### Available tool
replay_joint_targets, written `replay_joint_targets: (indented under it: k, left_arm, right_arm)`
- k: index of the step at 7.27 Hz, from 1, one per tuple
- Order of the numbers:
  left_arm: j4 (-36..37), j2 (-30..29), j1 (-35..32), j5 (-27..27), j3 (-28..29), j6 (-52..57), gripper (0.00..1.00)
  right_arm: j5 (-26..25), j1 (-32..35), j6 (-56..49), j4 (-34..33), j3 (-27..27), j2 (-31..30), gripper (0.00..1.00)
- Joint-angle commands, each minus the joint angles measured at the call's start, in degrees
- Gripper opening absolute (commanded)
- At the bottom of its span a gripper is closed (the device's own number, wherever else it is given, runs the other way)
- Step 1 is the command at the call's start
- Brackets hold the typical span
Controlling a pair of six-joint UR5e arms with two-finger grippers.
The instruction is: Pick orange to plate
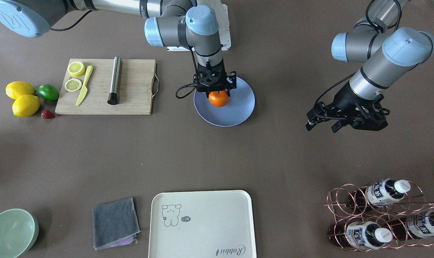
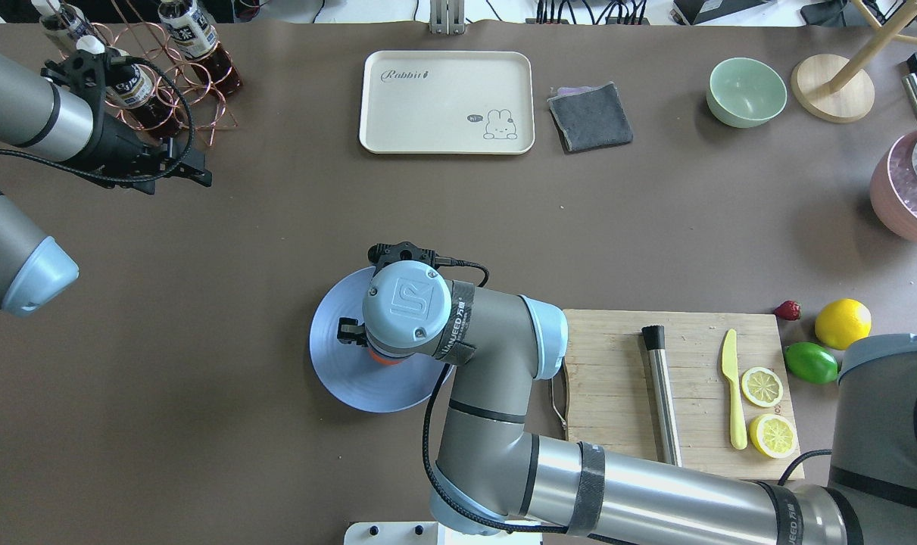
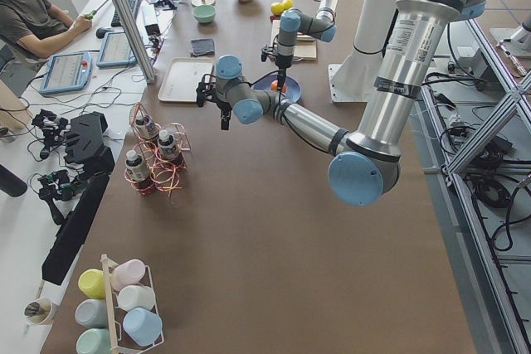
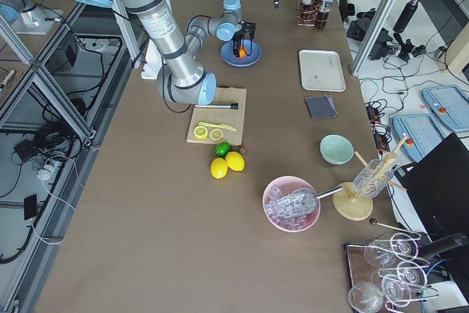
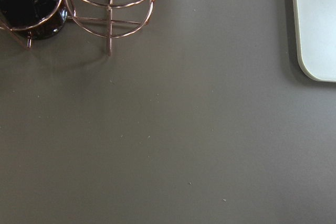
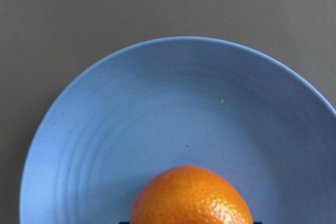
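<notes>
Brown counter (image 1: 260, 157) with an orange (image 1: 218, 99) held over a blue plate (image 1: 240, 109).
Over the plate's middle the right jaws were clamped on the orange; the left jaws stood apart, well away from the plate.

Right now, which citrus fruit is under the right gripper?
The orange, below the right gripper, over the blue plate; the lemons and lime lie beyond the cutting board.

Orange (image 6: 191, 195): bright orange, pitted skin. Plate (image 6: 131, 129): periwinkle blue, faint concentric rings, fine specks. Tray (image 1: 202, 229): cream, rabbit line drawing. Table (image 1: 238, 154): brown.
</notes>
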Motion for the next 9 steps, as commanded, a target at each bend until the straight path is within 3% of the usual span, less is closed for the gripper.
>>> replay_joint_targets:
  k: [1, 3, 4, 5, 6, 7, 9]
  left_arm:
    - [0.0, 0.0, 0.0, 0.0, 0.2, 0.1, 0.97]
    - [0.0, 0.0, -0.1, 0.1, 0.2, 0.3, 0.97]
    - [1.5, 0.0, -0.3, 0.1, 0.2, 3.2, 0.97]
    - [9.0, -0.3, -2.3, -0.7, -0.8, 10.2, 0.97]
    - [15.1, 0.0, -5.4, -2.5, -2.8, 17.4, 0.97]
    - [19.3, 0.2, -10.3, -6.6, -3.0, 24.9, 0.97]
    - [25.0, 6.3, -20.5, -9.9, -2.3, 44.9, 0.97]
  right_arm:
    - [-0.2, -0.2, 0.1, 0.1, -0.3, 0.3, 0.99]
    - [0.3, 0.9, -0.6, -0.1, 0.5, 0.2, 1.00]
    - [2.8, 3.7, -1.1, -1.9, 4.0, -1.4, 1.00]
    - [11.0, 10.3, -7.4, -8.4, 12.5, -5.9, 1.00]
    - [15.3, 16.1, -13.8, -13.3, 21.9, -13.3, 1.00]
    - [20.2, 23.2, -24.2, -14.6, 27.4, -22.4, 1.00]
    - [32.6, 42.1, -52.3, -14.7, 27.7, -36.8, 1.00]
